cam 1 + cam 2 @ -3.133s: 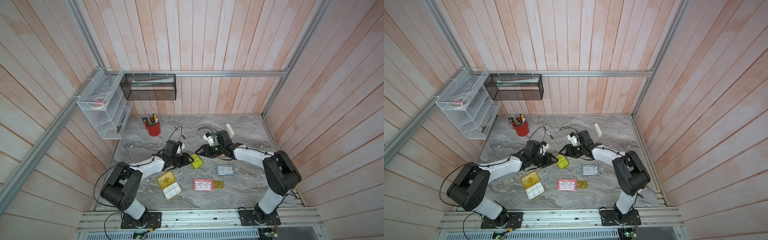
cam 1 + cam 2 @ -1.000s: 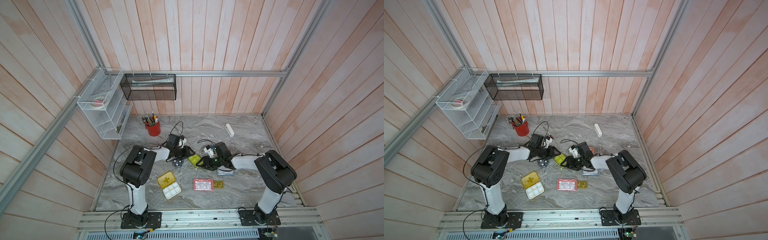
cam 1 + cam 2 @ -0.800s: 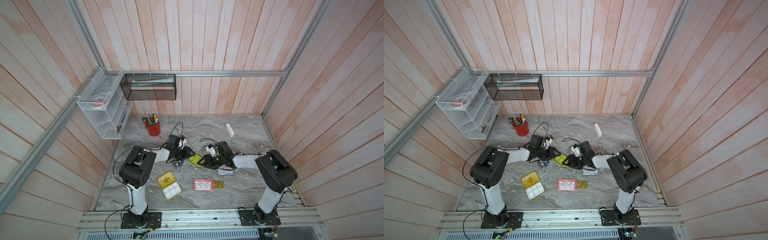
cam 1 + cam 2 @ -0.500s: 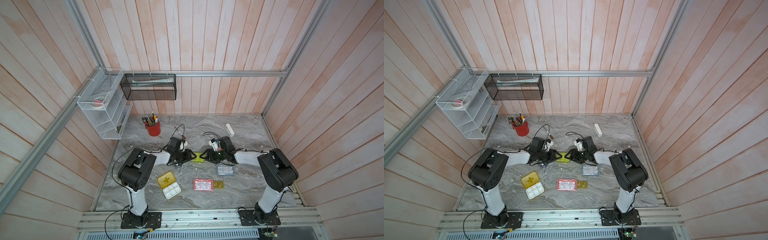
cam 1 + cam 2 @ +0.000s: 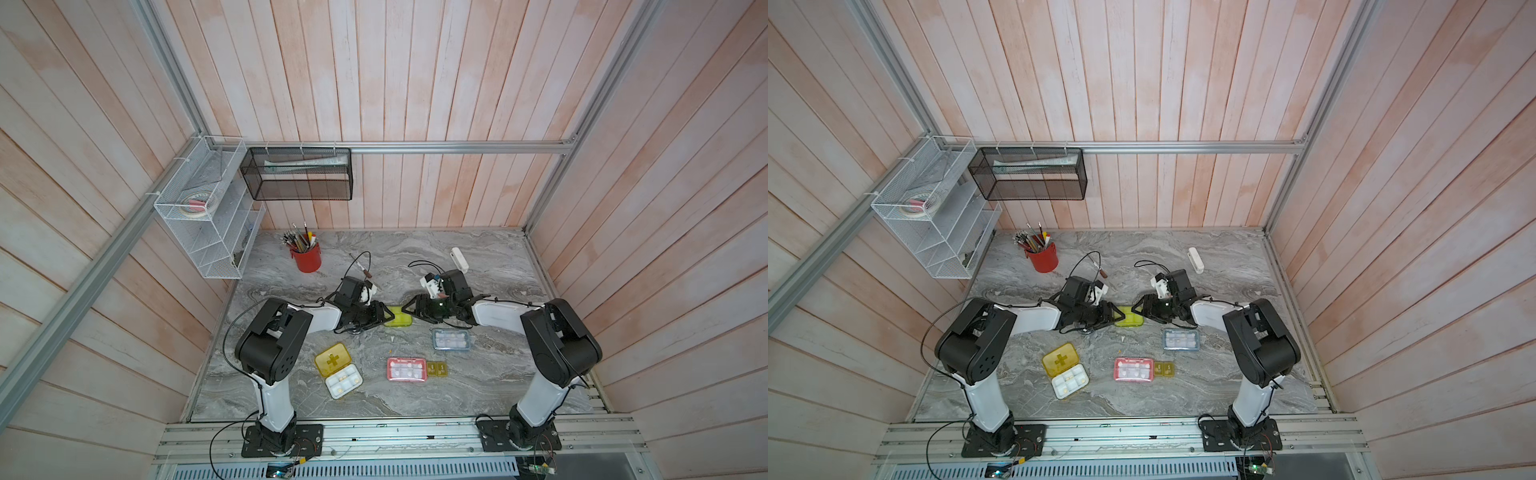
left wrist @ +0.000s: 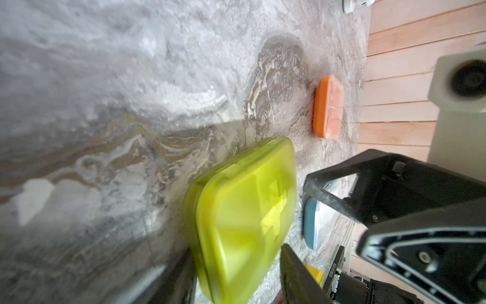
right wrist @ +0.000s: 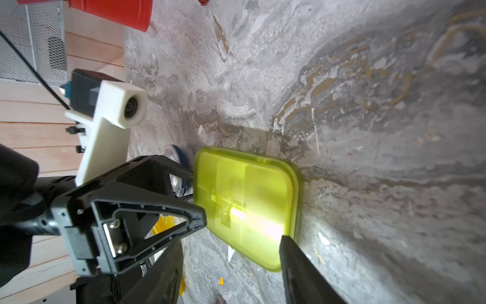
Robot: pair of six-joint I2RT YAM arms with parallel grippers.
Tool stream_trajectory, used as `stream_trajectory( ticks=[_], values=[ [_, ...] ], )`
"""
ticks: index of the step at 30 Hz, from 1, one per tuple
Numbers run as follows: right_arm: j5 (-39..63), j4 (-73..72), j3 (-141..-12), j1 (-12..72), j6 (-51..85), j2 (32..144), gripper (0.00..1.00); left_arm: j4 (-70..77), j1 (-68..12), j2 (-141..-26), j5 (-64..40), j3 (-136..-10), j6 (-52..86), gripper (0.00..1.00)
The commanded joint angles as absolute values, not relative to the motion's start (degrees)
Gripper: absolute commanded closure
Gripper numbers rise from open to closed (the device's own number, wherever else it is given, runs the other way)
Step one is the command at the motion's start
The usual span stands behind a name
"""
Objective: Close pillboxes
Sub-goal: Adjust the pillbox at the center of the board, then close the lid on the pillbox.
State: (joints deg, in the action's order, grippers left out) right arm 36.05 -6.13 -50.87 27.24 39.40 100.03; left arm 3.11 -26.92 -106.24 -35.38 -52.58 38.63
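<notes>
The lime-green pillbox (image 5: 397,321) lay flat on the table (image 5: 415,257), right in mid-field, caught between two arms meeting head-on. Its long axis ran straight along the line from one pincer to the other, so each arm faced a short end.

The left pincer (image 5: 385,316) sat at one end with its jaws about half apart and its tips right up against that edge. The right pincer (image 5: 408,311) faced it from the opposite end, jaws also roughly half apart, tips just beside the box's corner. Neither had anything clasped that I could see, and the blur hid whether the tips were actually pressing the plastic. For closeness it was a dead heat, with the left perhaps a shade nearer.

The lid looked down on its base in both wrist views, though I couldn't tell if the catch had snapped home. My read: any finishing push had to come from above onto the lid. A push inward along that axis would only skate the box toward the other arm.

Meanwhile the yellow pillbox (image 5: 337,370), on the left arm's side near the front, lay wide open, so there was plainly work left there.
</notes>
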Motion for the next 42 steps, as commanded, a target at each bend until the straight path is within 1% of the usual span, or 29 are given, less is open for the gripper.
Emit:
stream_trajectory(
  ticks=[1,8,15,21,27,35,42],
  values=[
    [35.67,-7.29,-49.40,27.73,40.08,98.35,0.40,1.89,-26.68,-104.50,-35.51,-51.78,37.53,0.47],
    [34.98,-5.70,-49.46,27.75,38.32,97.57,0.40,0.08,-26.41,-103.52,-33.95,-50.51,36.31,0.47],
    [36.86,-6.76,-48.12,27.75,37.37,96.19,0.38,-1.24,-25.75,-102.11,-33.32,-50.21,36.47,0.44],
    [36.28,-5.29,-48.25,27.46,35.36,94.86,0.37,-3.03,-25.01,-100.20,-32.88,-50.11,35.87,0.42],
    [37.04,-5.27,-48.16,26.83,34.55,95.80,0.37,-1.38,-24.46,-98.81,-34.36,-48.45,37.09,0.41],
    [37.74,-5.80,-48.08,26.58,34.37,97.03,0.37,-2.64,-23.69,-96.62,-31.95,-47.46,37.44,0.41],
    [39.17,-7.61,-47.73,26.61,34.62,99.05,0.37,-0.62,-23.73,-95.95,-34.08,-46.94,38.49,0.41]
  ],
)
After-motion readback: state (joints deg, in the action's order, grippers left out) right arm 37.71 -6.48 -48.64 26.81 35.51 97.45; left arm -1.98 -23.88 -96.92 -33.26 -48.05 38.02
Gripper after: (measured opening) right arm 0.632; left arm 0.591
